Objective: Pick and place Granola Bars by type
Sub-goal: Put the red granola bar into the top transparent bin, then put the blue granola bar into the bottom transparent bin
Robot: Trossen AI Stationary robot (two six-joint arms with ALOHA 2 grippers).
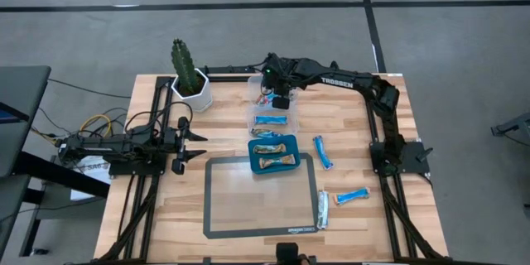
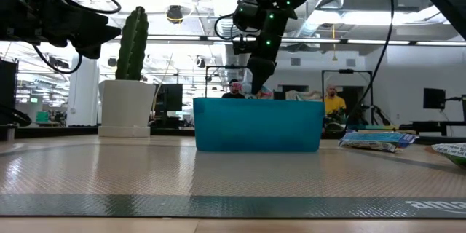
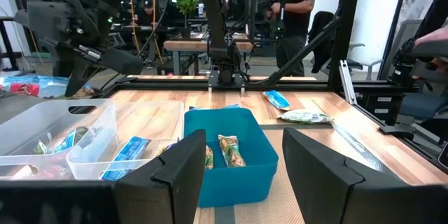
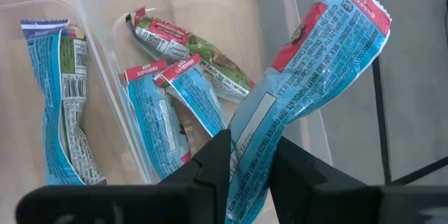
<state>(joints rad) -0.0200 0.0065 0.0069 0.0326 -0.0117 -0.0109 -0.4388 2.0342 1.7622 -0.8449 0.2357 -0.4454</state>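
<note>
Gripping blue bar (image 4: 308,91), right gripper (image 4: 248,171) hangs over clear bin (image 1: 258,85) at table's far side, bars already inside; left gripper (image 3: 238,175) parted, idle beside mat (image 1: 261,197).

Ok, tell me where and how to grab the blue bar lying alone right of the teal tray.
Take the blue bar across its narrow middle, coming straight down from above. It lies flat and slanted on the bare table, clear of the teal tray, so turn the hand to close across its short width.
</note>
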